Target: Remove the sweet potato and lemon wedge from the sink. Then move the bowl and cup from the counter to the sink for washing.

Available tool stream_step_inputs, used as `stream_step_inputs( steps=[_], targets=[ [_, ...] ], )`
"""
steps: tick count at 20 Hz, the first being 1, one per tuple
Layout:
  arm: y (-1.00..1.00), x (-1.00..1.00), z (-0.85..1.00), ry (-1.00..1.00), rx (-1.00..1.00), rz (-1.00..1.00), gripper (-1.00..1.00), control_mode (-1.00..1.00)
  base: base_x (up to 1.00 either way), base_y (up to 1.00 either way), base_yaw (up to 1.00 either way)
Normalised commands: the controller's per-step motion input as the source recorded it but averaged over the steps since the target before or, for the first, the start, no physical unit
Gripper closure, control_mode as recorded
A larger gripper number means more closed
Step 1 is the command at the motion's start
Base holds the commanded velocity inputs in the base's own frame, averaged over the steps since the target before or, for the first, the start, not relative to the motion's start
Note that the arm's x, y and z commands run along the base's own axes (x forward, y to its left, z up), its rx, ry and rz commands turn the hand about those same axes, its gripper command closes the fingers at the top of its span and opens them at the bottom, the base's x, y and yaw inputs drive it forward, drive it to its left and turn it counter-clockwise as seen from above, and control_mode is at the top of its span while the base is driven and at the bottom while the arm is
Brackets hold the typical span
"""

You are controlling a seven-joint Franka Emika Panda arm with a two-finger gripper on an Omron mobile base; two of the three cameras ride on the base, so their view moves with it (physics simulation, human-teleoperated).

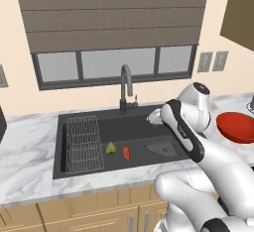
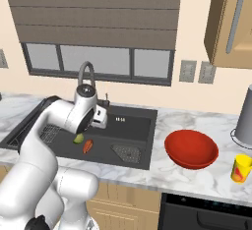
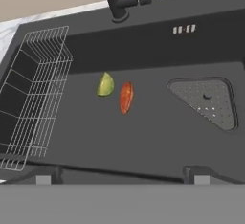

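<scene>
The arm reaches forward over the sink (image 1: pixel 67 127), its hand (image 3: pixel 122 173) poised above the basin with fingers spread wide and holding nothing. On the basin floor the lemon wedge (image 3: pixel 105 84) lies just beside the sweet potato (image 3: pixel 126 97). The bowl (image 2: pixel 191 149) and the cup (image 2: pixel 241 168) stand on the marble tabletop (image 2: pixel 197 182) to the right of the sink.

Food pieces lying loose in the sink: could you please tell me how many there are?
2: the lemon wedge and the sweet potato just beside it, mid-floor between wire rack and drain grate.
</scene>
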Motion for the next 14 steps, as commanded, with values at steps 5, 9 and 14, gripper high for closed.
stream_step_inputs(
  steps=[5, 9, 14],
  targets=[
    [0.12, 0.13, -0.19, -0.06, 0.00, 0.00, -1.00, -1.00, 0.00, 0.00, 0.00],
    [0.15, 0.17, -0.22, -0.01, 0.00, -0.01, -1.00, -1.00, 0.00, 0.00, 0.00],
    [0.11, 0.19, -0.19, 0.00, 0.00, 0.00, -1.00, -1.00, 0.00, 0.00, 0.00]
  ],
)
